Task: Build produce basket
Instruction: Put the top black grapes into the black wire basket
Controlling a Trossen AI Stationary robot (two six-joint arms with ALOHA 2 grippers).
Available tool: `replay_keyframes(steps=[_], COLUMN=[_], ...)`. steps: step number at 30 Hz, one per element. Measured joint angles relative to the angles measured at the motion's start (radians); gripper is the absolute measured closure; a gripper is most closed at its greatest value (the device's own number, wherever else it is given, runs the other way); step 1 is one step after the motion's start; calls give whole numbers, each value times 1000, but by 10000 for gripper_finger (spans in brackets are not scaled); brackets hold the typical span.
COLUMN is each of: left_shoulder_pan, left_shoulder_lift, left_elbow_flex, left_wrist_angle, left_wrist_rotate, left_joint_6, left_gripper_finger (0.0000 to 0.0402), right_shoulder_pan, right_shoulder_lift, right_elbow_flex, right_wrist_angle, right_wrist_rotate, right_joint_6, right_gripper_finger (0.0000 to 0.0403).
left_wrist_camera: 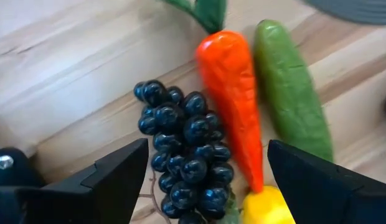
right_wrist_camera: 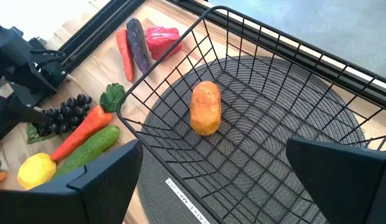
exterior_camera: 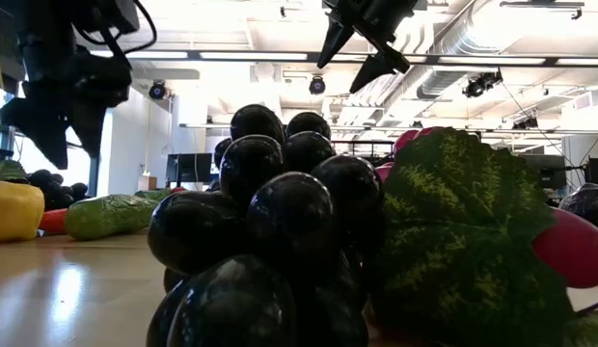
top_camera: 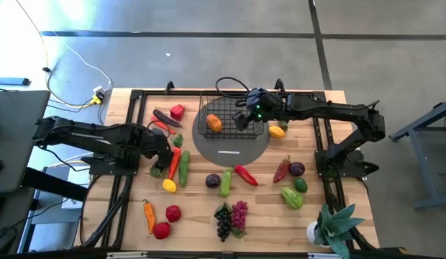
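Observation:
The black wire basket (top_camera: 224,115) stands on a grey round disc (top_camera: 230,147) at the table's far middle, with one orange fruit (right_wrist_camera: 205,107) on its grid bottom. My right gripper (right_wrist_camera: 211,180) is open and empty, hovering over the basket's near right part (top_camera: 242,119). My left gripper (left_wrist_camera: 205,186) is open above a small bunch of dark grapes (left_wrist_camera: 183,149) at the table's left (top_camera: 162,155), with one finger on either side of the bunch and no contact. An orange carrot (left_wrist_camera: 233,99), a green cucumber (left_wrist_camera: 289,93) and a yellow lemon (left_wrist_camera: 268,208) lie beside the grapes.
More produce lies around the disc: a red pepper (top_camera: 178,111) and an eggplant (top_camera: 164,116) at far left, a yellow fruit (top_camera: 278,131) right of the basket, and dark and purple grapes (top_camera: 230,216) near the front. A potted plant (top_camera: 331,226) stands at near right.

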Motion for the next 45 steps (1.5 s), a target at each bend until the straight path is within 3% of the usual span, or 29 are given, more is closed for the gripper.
replay_keyframes(steps=[23,29,39,45], left_shoulder_pan=[0,0,0,0], left_shoulder_lift=[363,392,391,390], left_elbow_flex=[3,4,2,2], left_wrist_angle=[7,10,14,11], left_wrist_rotate=[40,43,39,31], left_joint_6=[-18,24,75,123], left_gripper_finger=[92,143,277,334], right_shoulder_pan=[0,0,0,0], right_shoulder_lift=[0,0,0,0], right_elbow_flex=[0,0,0,0], right_wrist_angle=[-11,-11,-11,-11], right_wrist_rotate=[0,0,0,-5], right_joint_6=[0,0,0,-7], right_gripper_finger=[23,23,23,23])
